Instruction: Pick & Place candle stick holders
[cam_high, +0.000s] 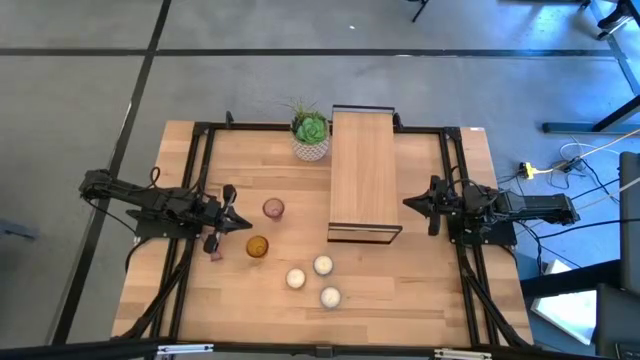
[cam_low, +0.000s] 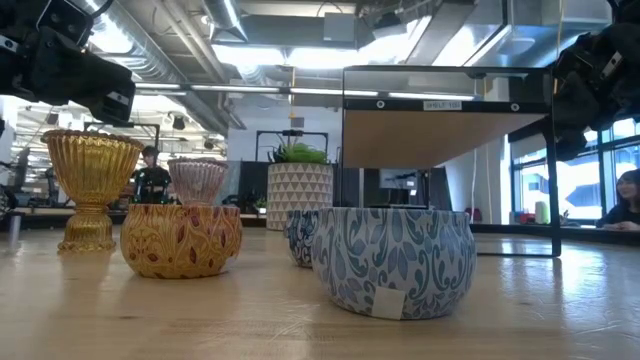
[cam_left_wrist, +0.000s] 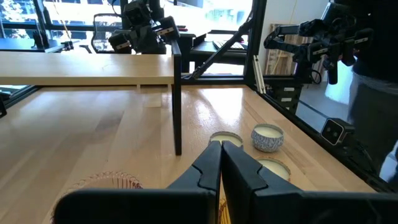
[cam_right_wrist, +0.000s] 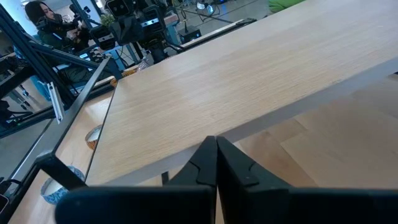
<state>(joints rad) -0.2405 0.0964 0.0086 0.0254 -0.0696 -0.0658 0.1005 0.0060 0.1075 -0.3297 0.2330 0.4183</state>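
Observation:
A pale pink holder (cam_high: 273, 208) and an amber holder (cam_high: 257, 246) stand upright on their feet on the table's left half. In the low view the amber one (cam_low: 90, 185) is at the left and the pink one (cam_low: 197, 180) behind it. A second pink holder (cam_high: 215, 248) lies close by my left arm, on its near side. My left gripper (cam_high: 238, 222) is shut and empty, hovering between the pink and amber holders. The pink holder's ribbed rim (cam_left_wrist: 106, 183) shows beside its fingers. My right gripper (cam_high: 410, 203) is shut and empty at the wooden shelf's right side.
A wooden shelf on black legs (cam_high: 364, 175) stands mid-table, with a green plant in a white pot (cam_high: 311, 135) at its far left. Three candle tins (cam_high: 296, 278) (cam_high: 323, 265) (cam_high: 330, 296) sit near the front edge. People show in the room behind.

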